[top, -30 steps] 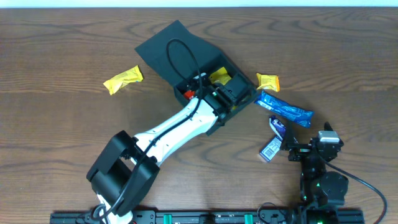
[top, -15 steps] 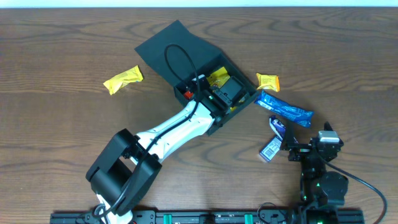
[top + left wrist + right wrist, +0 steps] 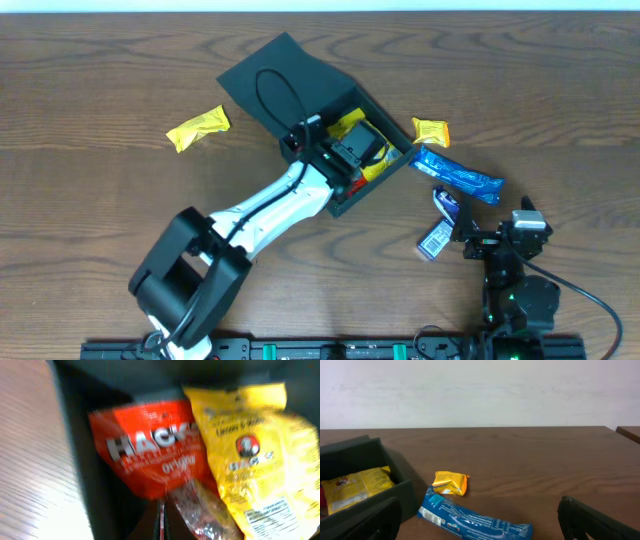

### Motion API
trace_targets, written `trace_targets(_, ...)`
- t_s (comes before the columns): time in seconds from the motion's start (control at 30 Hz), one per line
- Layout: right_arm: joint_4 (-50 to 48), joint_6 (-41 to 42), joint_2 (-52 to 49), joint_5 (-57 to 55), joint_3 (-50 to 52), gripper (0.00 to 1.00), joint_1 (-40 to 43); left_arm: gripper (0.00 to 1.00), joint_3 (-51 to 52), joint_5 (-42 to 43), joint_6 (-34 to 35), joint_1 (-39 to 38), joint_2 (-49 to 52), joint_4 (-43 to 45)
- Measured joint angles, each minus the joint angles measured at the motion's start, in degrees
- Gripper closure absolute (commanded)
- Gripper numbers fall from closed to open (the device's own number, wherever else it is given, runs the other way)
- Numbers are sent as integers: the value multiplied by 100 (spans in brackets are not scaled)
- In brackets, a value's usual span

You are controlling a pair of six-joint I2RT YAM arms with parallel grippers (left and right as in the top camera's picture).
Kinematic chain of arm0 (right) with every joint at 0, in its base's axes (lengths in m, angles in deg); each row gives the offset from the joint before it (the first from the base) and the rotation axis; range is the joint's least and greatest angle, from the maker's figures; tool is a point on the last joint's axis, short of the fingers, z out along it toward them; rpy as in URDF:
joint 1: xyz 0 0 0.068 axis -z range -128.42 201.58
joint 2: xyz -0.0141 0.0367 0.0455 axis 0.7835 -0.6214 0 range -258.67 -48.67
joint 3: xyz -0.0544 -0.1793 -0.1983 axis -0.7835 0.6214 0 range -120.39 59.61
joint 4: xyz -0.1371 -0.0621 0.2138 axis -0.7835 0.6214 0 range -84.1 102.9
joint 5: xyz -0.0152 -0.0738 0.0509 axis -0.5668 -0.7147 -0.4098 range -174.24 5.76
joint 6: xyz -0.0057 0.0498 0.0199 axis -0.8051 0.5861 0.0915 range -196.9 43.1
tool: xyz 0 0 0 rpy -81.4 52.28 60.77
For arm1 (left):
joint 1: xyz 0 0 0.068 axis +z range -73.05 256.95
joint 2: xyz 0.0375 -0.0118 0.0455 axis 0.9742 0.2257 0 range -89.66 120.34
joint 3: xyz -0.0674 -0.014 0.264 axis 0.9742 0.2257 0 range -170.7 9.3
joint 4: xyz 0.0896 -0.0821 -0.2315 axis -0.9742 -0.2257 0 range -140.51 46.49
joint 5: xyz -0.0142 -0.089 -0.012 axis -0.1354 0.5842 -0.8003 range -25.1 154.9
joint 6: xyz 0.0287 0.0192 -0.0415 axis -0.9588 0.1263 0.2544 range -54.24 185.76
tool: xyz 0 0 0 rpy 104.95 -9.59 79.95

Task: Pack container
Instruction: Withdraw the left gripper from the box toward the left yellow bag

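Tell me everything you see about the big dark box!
The square, shallow, dark matte cardboard box sits cornerwise on the brown wooden table, its hinged flap lid swung open. Inside lie a red snack packet and a yellow snack packet. The white left arm reaches into it.

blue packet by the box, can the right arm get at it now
Probably yes: the blue packet lies just ahead of the right arm, nothing between them, and the right gripper is open.
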Motion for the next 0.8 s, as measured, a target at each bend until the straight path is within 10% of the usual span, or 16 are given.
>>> trace_targets(0.8,0,0,0,0,0,1,0,94,402,-820,-938,1132,-168,879)
